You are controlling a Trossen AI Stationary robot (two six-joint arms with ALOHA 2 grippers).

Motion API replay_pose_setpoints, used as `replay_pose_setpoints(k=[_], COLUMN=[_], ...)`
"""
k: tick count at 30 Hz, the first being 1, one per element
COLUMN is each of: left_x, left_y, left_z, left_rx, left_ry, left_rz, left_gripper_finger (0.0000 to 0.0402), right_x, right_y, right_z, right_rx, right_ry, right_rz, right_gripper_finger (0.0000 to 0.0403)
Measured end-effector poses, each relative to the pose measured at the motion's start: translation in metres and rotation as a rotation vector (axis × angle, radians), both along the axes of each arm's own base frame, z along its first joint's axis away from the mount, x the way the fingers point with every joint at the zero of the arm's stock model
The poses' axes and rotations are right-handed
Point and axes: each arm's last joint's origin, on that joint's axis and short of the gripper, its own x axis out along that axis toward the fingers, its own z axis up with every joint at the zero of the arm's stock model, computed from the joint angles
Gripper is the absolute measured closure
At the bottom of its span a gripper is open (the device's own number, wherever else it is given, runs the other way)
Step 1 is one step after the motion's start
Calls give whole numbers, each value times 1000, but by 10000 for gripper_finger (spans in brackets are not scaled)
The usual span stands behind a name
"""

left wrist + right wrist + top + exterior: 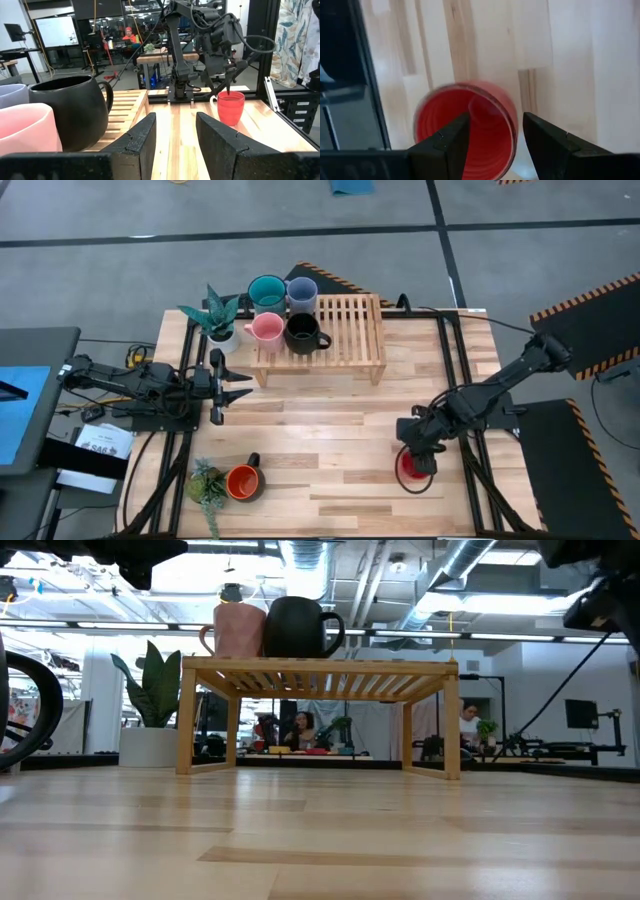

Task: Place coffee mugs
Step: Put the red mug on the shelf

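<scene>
Wooden slatted rack [345, 330] standing at the far middle of the tabletop [330, 440], taken as landmark. Four mugs clustered on the rack's left end: teal mug [266, 292] and grey-blue mug [302, 292] at the far edge, pink mug [266, 329] and black mug [303, 332] at the near edge, all upright and close together. Potted green plant [218, 315] just left of the rack. Orange mug [243, 482] well in front of the rack toward the near left corner, beside a second small plant [207, 485]. Red mug [414, 470] well in front of the rack's right end, upright on the tabletop. Right claw [418, 452] directly above the red mug, fingers apart, one finger [451, 145] over the mug's opening and the other outside the rim; not clamped. Left claw [222, 386] hovering left of the rack's near-left leg, fingers spread, holding nothing, aimed across the tabletop.
</scene>
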Motion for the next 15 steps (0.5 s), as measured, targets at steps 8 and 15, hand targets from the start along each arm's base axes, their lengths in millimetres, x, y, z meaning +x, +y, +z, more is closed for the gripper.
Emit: replay_pose_setpoints(k=[8,15], left_x=[0,0], left_y=[0,0], left_z=[0,0], left_rx=[0,0], left_ry=[0,0], left_rz=[0,0], left_gripper_finger=[276,276], right_x=[7,12], right_y=[4,7], right_z=[-17,-35], right_rx=[-51,-105], right_ry=[73,179], right_rz=[84,89], right_gripper_finger=[194,199])
